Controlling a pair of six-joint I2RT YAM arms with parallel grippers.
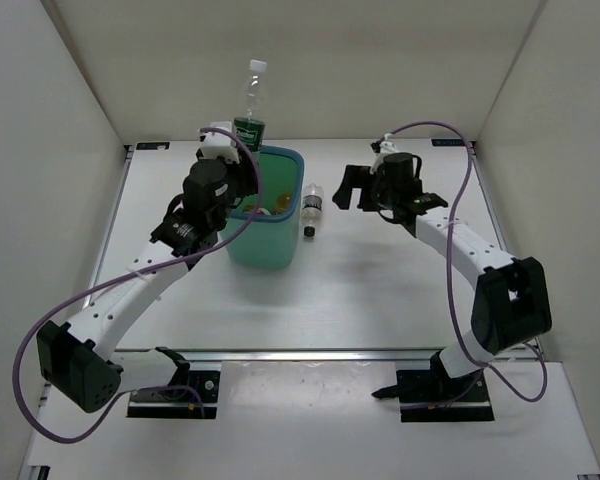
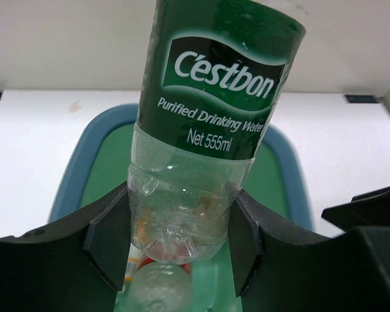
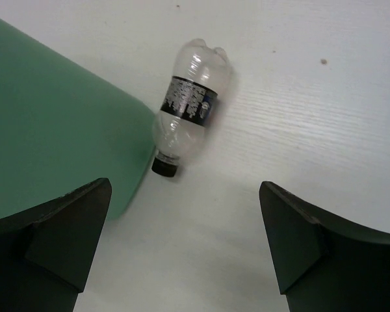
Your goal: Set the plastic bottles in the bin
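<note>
Green label reads "C'estbon, Purified Drinking Water, Net 555ml", legible only in my left wrist view. My left gripper (image 2: pixel 175 242) clamps that green-label bottle (image 2: pixel 208 130) by its base, cap up, over the bin (image 1: pixel 265 248). My right gripper (image 3: pixel 182 250) hangs wide open above the dark-label bottle (image 3: pixel 188 107), which lies on the table (image 3: pixel 312 130) just beside the bin's wall.

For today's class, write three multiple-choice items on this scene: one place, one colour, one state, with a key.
1. The dark-label bottle lies, relative to the bin: A inside; B beside, on the table; C on its rim.
2. Label on the held bottle in the left gripper: A red; B orange; C green.
3. The right gripper is: A open, empty; B shut on a bottle; C shut on a cap.
Key: 1 B, it lies by the bin's wall; 2 C, its wrapper is green; 3 A, jaws wide, nothing between.
</note>
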